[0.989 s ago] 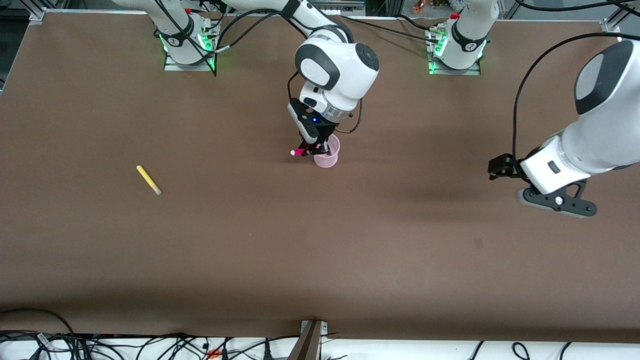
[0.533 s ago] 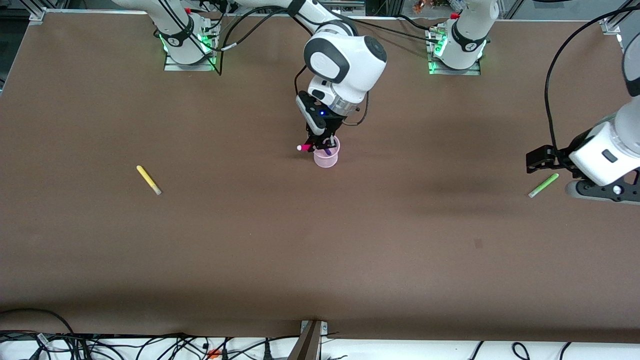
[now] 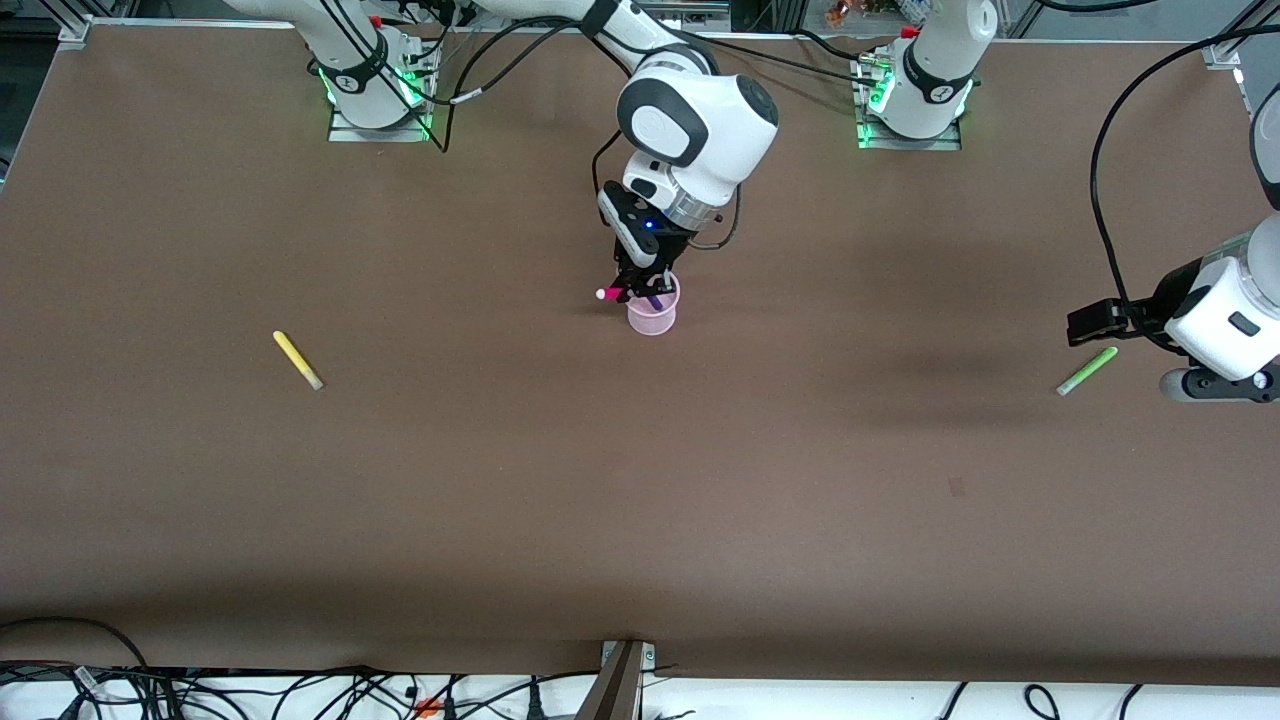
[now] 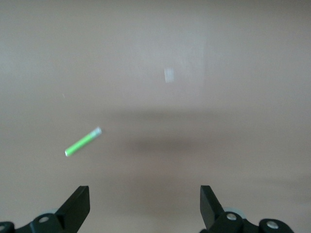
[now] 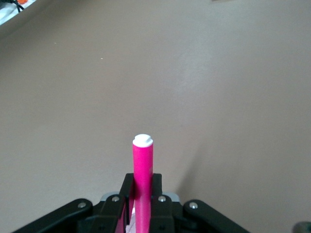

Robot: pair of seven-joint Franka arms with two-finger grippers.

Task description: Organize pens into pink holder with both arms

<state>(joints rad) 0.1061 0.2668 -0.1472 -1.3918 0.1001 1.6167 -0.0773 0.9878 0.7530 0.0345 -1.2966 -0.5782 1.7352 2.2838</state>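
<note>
Pens are the job: the magenta pen is clamped in the right gripper just above the cup's rim, lying nearly level with its pale tip poking out past the rim. Released at that tilt, it could catch the rim and drop beside the cup or tip it. A purple pen sits in the cup. The left gripper hangs open near the green pen, well apart from the cup; the yellow pen lies toward the right arm's end.
</note>
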